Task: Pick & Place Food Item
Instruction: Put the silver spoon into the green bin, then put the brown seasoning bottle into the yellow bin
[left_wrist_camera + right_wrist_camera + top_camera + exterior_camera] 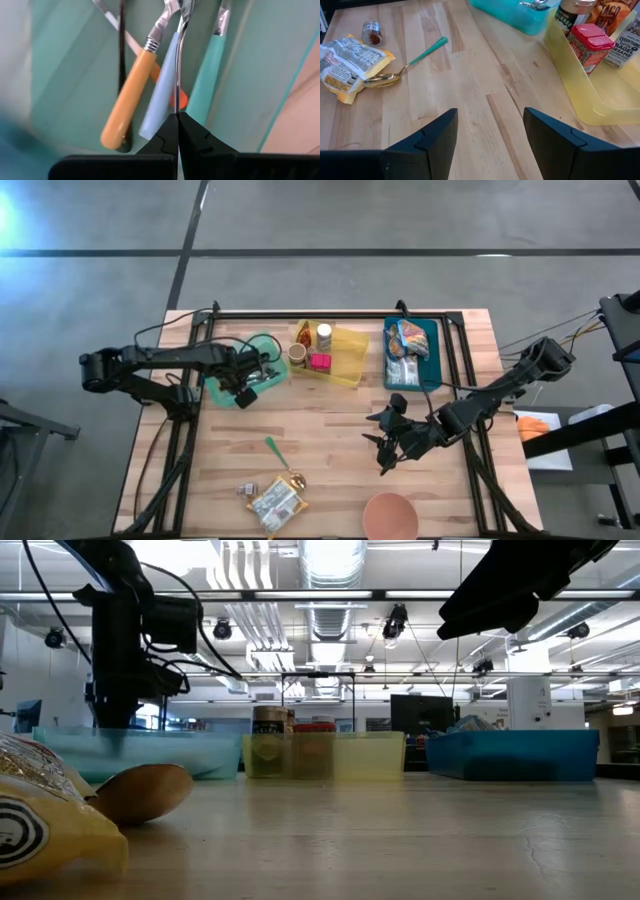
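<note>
Cutlery (150, 85) tips beyond left hand (178, 131) unseen.

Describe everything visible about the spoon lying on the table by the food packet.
The spoon has a gold-coloured, metal-looking bowl and neck and a slim green handle. It lies flat on the wooden table, nothing gripping it. Its bowl rests on the edge of the yellow food packet, while the handle points away across bare wood toward the trays. In the low view the bowl shows beside the packet.
</note>
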